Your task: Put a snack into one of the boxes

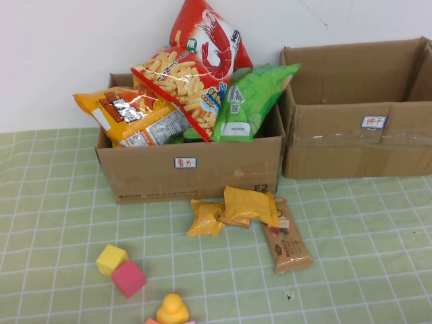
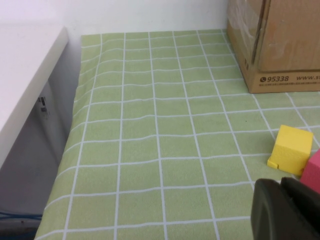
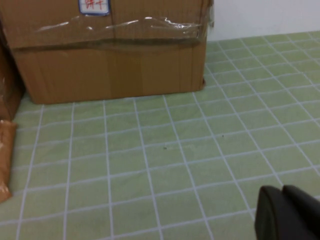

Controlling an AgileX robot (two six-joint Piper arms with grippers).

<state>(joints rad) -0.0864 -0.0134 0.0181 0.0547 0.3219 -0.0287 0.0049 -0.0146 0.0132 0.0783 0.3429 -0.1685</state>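
nearest the camera sits a yellow duck toy, with a pink block and a yellow block just beside it on the green checked surface.

further back lie the loose snacks: two small yellow packs, touching each other, and a brown snack bar next to them. they sit right in front of the left box, which is already heaped with big bags of chips. the right box stands beside it, and what shows of its inside looks bare.

both arms are out of the high view. the left pincer hangs low over the surface near the yellow block, pressed together and holding nothing. the right pincer hangs over bare cloth in front of the right box, also pressed together and holding nothing.

so the job looks like it has not begun. no loose snack is picked up yet. one still has to be grabbed, lifted and dropped in a box.
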